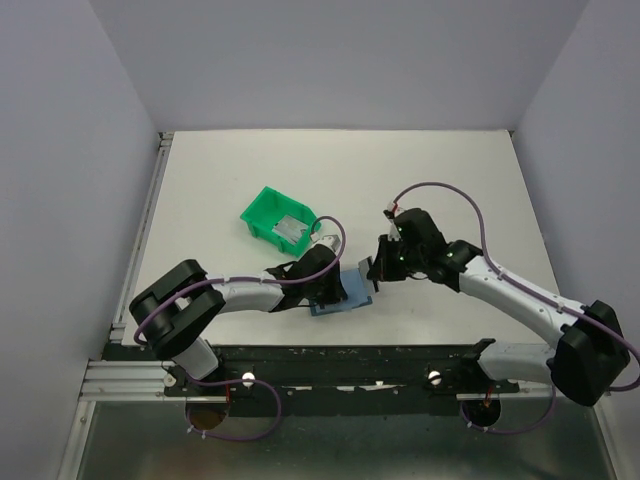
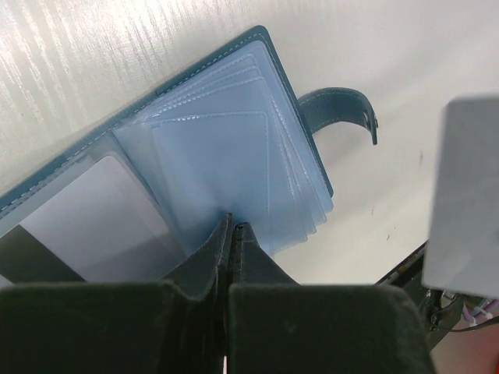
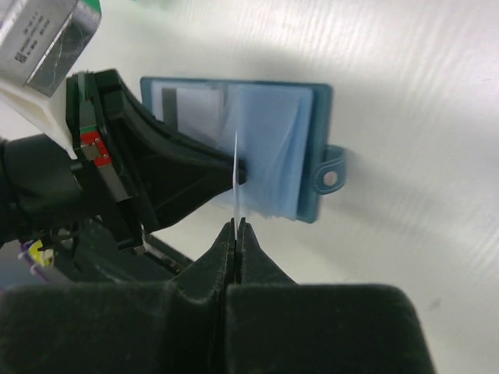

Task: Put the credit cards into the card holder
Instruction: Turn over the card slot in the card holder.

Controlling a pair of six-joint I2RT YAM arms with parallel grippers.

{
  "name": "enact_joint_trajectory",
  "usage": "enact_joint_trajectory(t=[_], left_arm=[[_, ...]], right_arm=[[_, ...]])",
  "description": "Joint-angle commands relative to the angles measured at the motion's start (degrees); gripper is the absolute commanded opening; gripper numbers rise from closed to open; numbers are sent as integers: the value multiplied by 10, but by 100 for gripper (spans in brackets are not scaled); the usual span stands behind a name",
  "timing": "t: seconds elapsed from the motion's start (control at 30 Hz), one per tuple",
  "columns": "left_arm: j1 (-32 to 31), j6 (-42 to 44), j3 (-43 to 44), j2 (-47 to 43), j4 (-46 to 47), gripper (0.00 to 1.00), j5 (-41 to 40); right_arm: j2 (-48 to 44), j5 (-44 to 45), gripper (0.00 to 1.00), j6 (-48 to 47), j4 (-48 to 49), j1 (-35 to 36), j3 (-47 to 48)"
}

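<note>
**Card holder open between two grippers**

The card holder (image 1: 352, 293) lies open on the table (image 1: 420, 180) near the front edge. The left gripper (image 1: 333, 288) rests on its sleeves. The right gripper (image 1: 375, 272), just right of it, holds a credit card (image 2: 468, 195) on edge above it. Behind-left stands a bin (image 1: 262, 212).

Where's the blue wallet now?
Top view: the card holder lies open near the table's front edge, under the left claw, right claw beside it, in front of the green bin.

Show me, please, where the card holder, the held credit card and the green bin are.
card holder (image 3: 269, 148): right wrist view, on its clear sleeves.
credit card (image 2: 468, 195): left wrist view, on its flat grey face.
green bin (image 1: 257, 214): top external view, on its left wall.
</note>
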Motion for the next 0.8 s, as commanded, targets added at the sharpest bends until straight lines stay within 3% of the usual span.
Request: enact_joint_trajectory(t=[0.0, 0.77], left_arm=[[-2, 14, -21, 37, -104, 0, -26], [-1, 16, -21, 35, -103, 0, -26]], right_arm=[[42, -137, 1, 3, 39, 1, -20], [115, -134, 0, 42, 49, 1, -81]])
